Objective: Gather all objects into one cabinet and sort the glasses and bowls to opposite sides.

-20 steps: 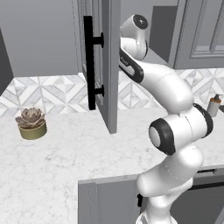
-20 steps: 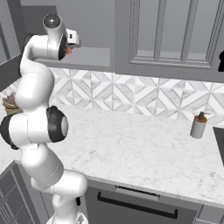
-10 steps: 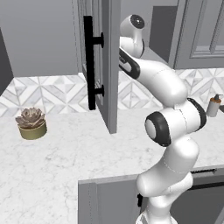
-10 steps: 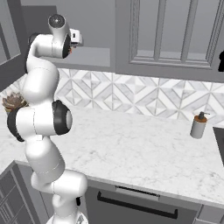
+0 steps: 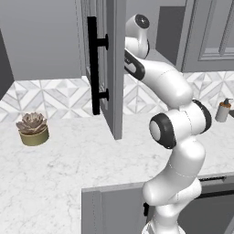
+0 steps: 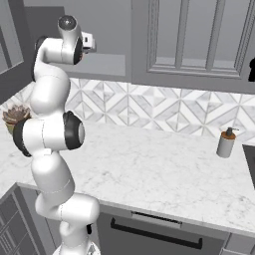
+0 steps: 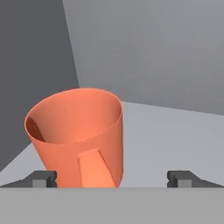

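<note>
Jaws stand wide apart on my gripper (image 7: 111,177), the two dark fingertips (image 7: 41,178) low at either side of the hand view, gripping nothing. Between them, nearer the left tip, sits the orange mug (image 7: 78,138), upright with its mouth open toward the camera and a flat strip, seemingly its handle, facing me. I cannot tell whether the left tip touches its wall. The mug rests on the grey cabinet floor (image 7: 175,135), close to the left rear corner where a darker side wall (image 7: 30,57) meets the lighter back wall (image 7: 148,48).

From the left base view, my arm (image 5: 176,123) rises from the lower right and bends up into the open upper cabinet, just beside the open cabinet door (image 5: 112,64) with its black bar handle (image 5: 93,64). From the right base view, the hand (image 6: 85,42) reaches level into the cabinet opening above the patterned backsplash (image 6: 149,107).

On the marble counter (image 5: 59,169), a potted succulent (image 5: 33,129) stands near the left rear edge, and a soap dispenser (image 6: 226,142) stands near the right rear edge, well apart from it.
</note>
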